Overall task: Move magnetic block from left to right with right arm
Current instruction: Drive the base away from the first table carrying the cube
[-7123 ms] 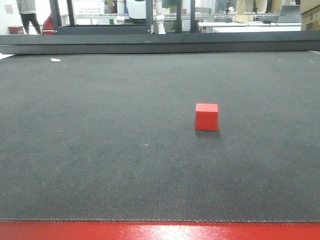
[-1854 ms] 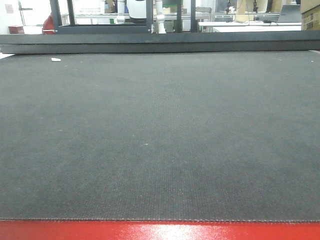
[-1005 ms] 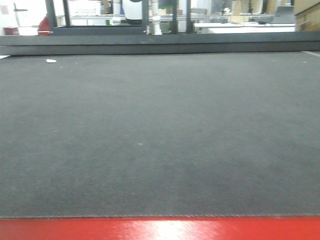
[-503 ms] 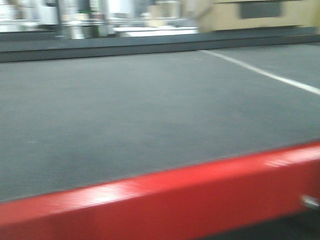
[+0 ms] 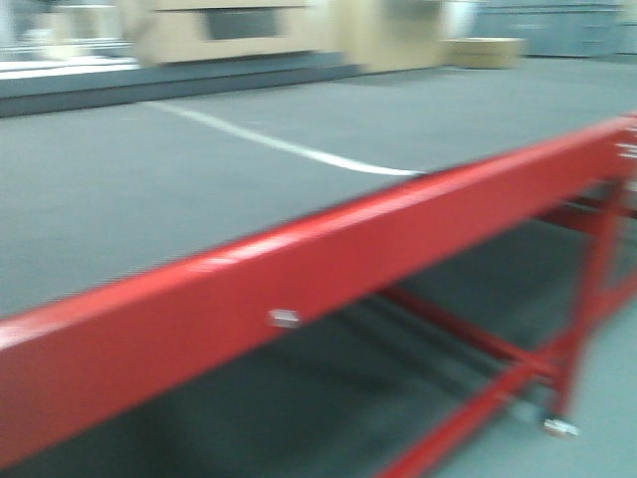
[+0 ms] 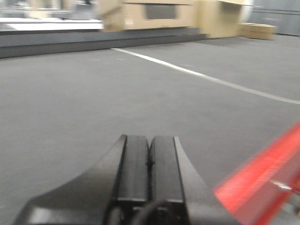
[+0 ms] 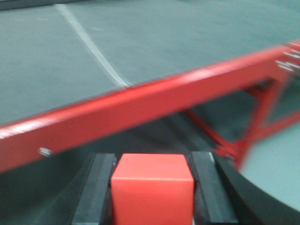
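Right gripper (image 7: 153,199) is clamped on the red block (image 7: 152,180), which sits square between both fingers. Left gripper (image 6: 150,171) is closed on nothing, fingers pressed together, over the grey mat (image 6: 70,108). The right wrist view faces the bench's red rail (image 7: 140,110) from outside, with a frame leg (image 7: 254,122) below, so the block looks to be off the bench edge. All views are smeared; my guess is a fast swing.

Risks:
- The smooth faces let the block slip out under that motion.
- A release here drops it to the floor.
- The gripper clips the rail when heading in.
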Controlling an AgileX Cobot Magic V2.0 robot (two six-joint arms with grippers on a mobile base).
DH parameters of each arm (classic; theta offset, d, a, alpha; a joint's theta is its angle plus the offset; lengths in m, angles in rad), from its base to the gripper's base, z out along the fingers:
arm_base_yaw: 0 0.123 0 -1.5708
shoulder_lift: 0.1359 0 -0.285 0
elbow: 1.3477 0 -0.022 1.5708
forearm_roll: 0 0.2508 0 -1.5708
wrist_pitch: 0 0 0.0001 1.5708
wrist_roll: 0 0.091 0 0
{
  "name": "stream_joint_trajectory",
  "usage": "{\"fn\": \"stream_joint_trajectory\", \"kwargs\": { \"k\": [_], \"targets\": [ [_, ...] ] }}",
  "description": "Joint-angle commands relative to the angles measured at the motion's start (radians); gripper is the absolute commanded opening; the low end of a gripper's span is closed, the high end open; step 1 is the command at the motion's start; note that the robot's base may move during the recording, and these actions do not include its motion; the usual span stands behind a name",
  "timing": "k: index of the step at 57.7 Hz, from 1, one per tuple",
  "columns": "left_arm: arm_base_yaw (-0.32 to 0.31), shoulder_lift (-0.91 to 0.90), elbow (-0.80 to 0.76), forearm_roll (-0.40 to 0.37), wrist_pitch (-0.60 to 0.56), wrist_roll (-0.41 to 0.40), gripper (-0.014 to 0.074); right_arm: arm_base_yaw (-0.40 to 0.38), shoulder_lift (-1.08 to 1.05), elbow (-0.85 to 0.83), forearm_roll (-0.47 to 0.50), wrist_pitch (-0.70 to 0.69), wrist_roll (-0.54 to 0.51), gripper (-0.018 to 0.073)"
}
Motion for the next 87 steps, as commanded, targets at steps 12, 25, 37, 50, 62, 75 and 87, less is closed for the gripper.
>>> {"fn": "stream_joint_trajectory", "kwargs": {
  "k": [12, 25, 37, 50, 62, 75, 87],
  "targets": [
    [0.000, -0.012, 0.008, -0.005, -0.084, -0.006, -0.0126, -0.006, 0.007, -0.028, -0.021, -0.088, -0.008, 0.0235],
    [0.000, -0.012, 0.008, -0.005, -0.084, -0.006, -0.0126, -0.006, 0.007, -0.028, -0.021, -0.088, -0.008, 0.0235],
    [0.000, -0.012, 0.008, -0.005, -0.084, -0.006, -0.0126, -0.006, 0.007, -0.028, -0.021, -0.088, -0.008, 0.0235],
    [0.000, -0.012, 0.008, -0.005, -0.084, -0.006, -0.0126, -0.006, 0.007, -0.028, -0.021, -0.088, -0.008, 0.0235],
    [0.000, -0.012, 0.008, -0.005, -0.084, -0.006, -0.0126, -0.006, 0.007, -0.028, -0.021, -0.088, -0.008, 0.0235],
    [0.000, -0.012, 0.008, -0.005, -0.084, -0.006, -0.0126, -0.006, 0.007, -0.028, -0.021, -0.088, -0.008, 0.0235],
    [0.000, -0.012, 0.008, -0.005, -0.084, -0.006, -0.0126, -0.006, 0.007, -0.028, -0.021, -0.088, -0.008, 0.0235]
  ]
}}
